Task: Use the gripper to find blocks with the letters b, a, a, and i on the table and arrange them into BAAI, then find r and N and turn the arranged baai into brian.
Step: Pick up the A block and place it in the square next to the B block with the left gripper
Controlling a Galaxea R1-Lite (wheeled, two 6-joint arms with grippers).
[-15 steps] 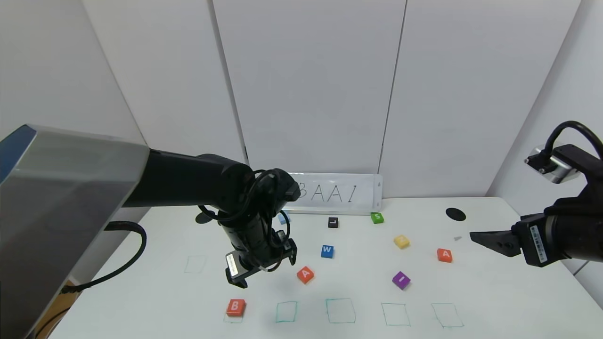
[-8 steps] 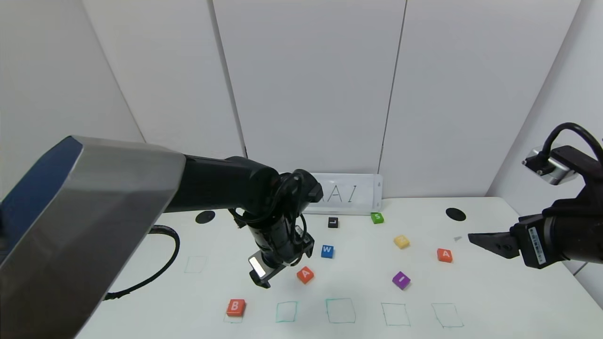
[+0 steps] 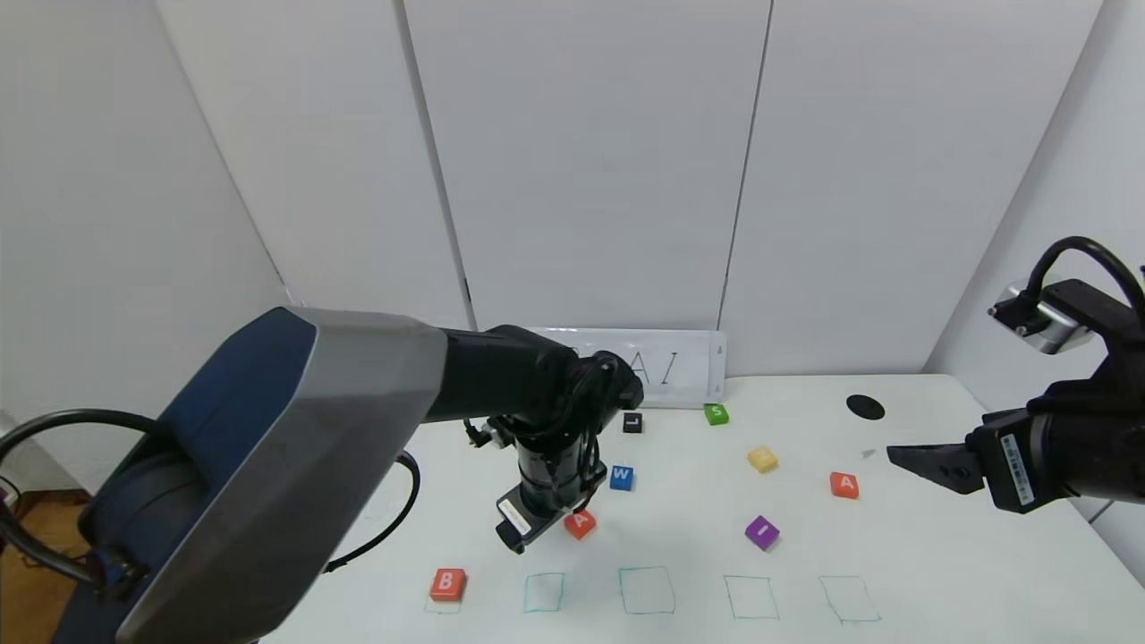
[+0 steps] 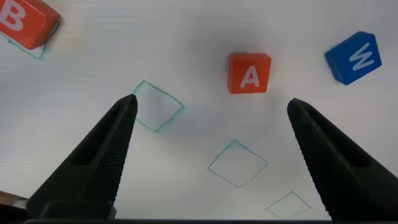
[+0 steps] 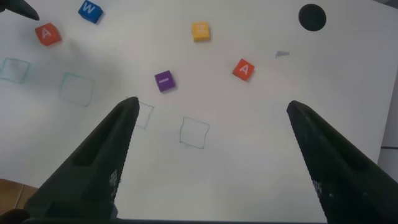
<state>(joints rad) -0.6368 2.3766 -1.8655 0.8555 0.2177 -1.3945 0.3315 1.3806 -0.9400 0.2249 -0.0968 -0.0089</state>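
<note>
Left gripper (image 4: 210, 107) shifted over A block (image 4: 249, 73), jaws wide

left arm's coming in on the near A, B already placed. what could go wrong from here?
1. The left gripper, open, hangs beside the near A block, not centred over it; a straight descent could land a finger on the block and knock it.
2. The blue W block lies close to that A, so a wide-open finger may clip it.
3. The B block overlaps its outline's edge rather than filling it, so the row may come out uneven.
</note>
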